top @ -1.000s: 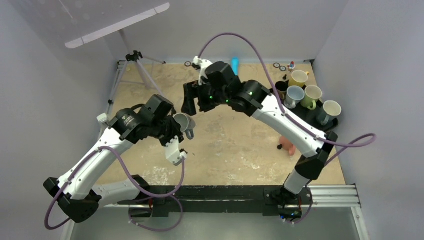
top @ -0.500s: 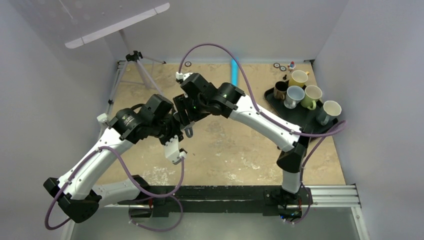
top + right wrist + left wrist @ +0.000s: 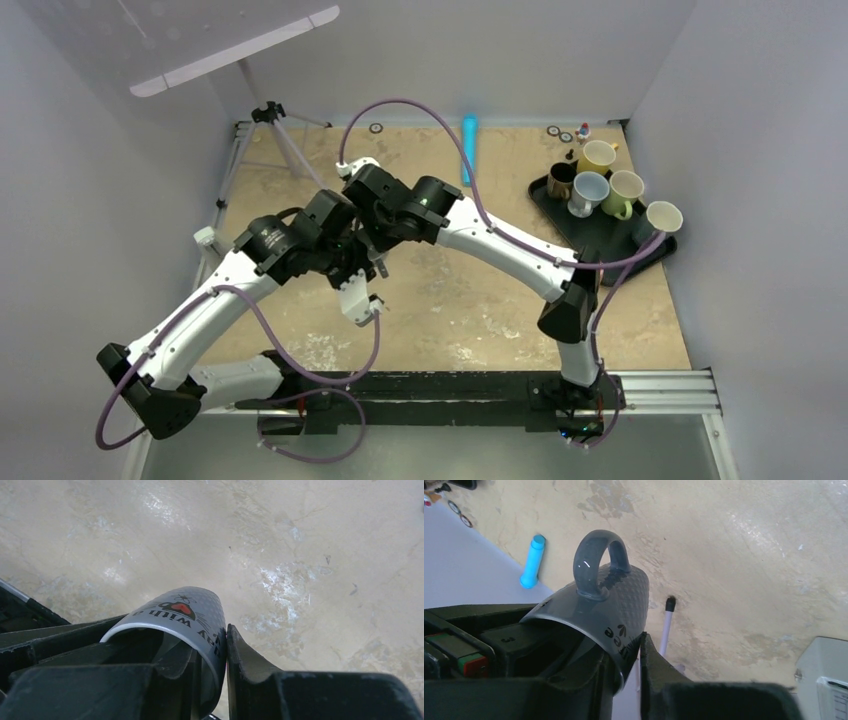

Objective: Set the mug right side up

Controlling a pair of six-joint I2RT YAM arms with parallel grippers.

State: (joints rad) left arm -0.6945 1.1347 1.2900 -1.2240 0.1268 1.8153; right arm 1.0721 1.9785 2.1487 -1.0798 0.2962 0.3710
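Observation:
The grey mug [image 3: 614,600] hangs in the air over the left-middle of the table, pinched by its rim from two sides. In the left wrist view its handle [image 3: 594,562] points up and its mouth faces the camera. My left gripper [image 3: 626,647] has one finger inside the mug and one outside, the outer tip touching the wall. My right gripper [image 3: 212,645] is shut on the printed wall of the mug [image 3: 185,610], one finger inside and one pressed against the outside. From above, both grippers [image 3: 358,250] meet and hide nearly all of the mug.
A black tray [image 3: 610,238] at the back right carries several upright mugs. A blue cylinder [image 3: 469,135] lies at the back edge. A small tripod [image 3: 275,125] stands at the back left. A thin white rod with a black tip [image 3: 667,622] is below the mug.
My right arm came down to the mug and its jaws closed on the rim. My left arm kept the mug in place, its jaws easing slightly.

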